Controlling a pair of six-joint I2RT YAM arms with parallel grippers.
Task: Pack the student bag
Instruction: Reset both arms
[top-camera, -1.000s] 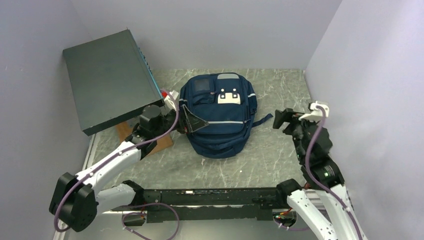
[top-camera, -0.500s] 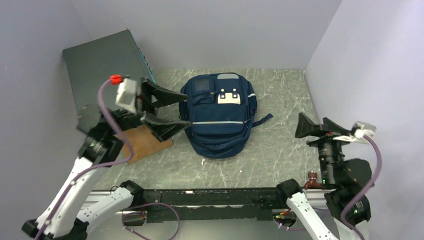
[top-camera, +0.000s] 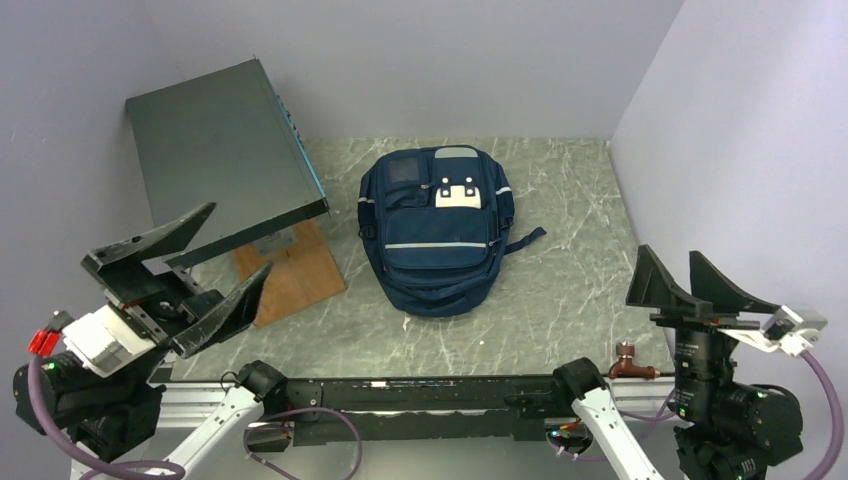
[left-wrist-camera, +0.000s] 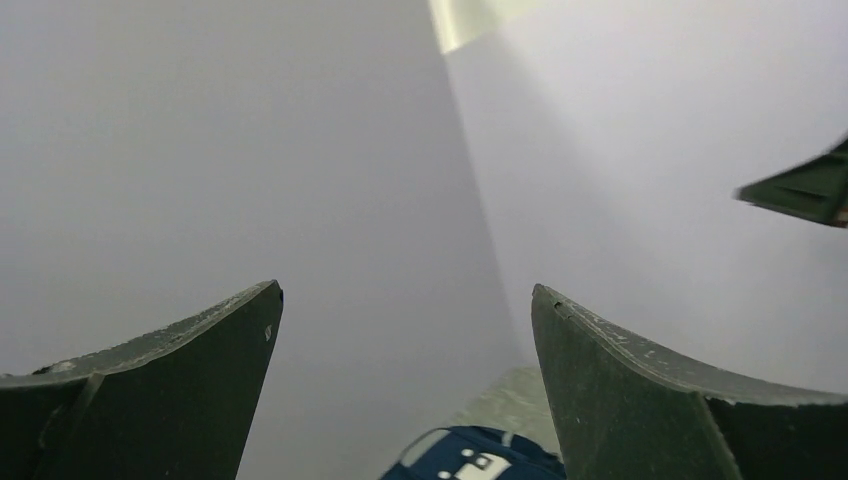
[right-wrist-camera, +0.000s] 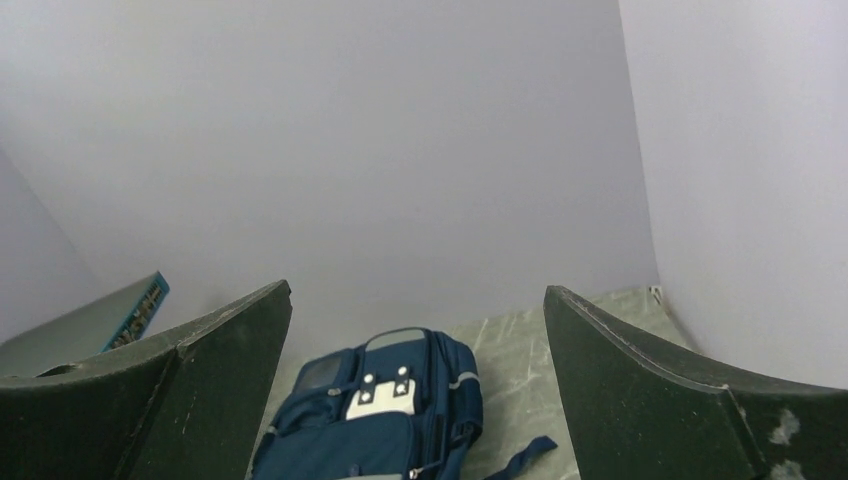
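Observation:
The student bag (top-camera: 437, 228), navy blue with thin pale stripes and a pale patch on the front pocket, lies flat in the middle of the marbled table, its zips shut. It also shows low in the right wrist view (right-wrist-camera: 375, 420) and at the bottom edge of the left wrist view (left-wrist-camera: 470, 460). My left gripper (top-camera: 205, 248) is open and empty, raised high at the near left, far from the bag. My right gripper (top-camera: 692, 266) is open and empty, raised high at the near right, also far from the bag.
A big dark grey-green flat box (top-camera: 215, 160) leans at the back left over a brown board (top-camera: 295, 275). Its edge shows in the right wrist view (right-wrist-camera: 90, 320). Lilac walls close in three sides. A small copper-coloured fitting (top-camera: 630, 358) sits by the right arm's base.
Both arms have drawn back from beside the bag to the near corners and risen toward the camera. Both grippers stay open and empty. The bag has not moved.

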